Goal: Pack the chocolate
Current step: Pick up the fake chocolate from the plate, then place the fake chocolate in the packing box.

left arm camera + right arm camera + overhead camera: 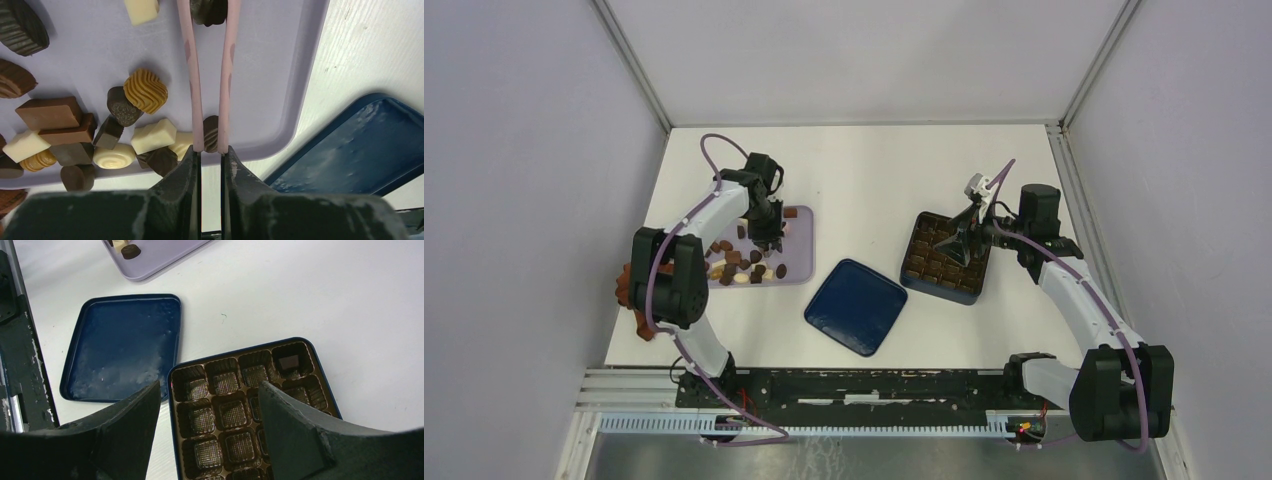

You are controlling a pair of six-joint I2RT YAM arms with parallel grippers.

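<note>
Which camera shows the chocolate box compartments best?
Right wrist: the box is close, one dark piece in a corner cell. Top view shows it small, partly behind the right gripper. Left wrist misses it.

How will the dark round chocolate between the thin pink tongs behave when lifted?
The dark round chocolate is probably stiff and light, being tiny beside the thin pink tongs. Its rounded side may slip from their narrow, smooth arms. If dropped, it might roll.
</note>
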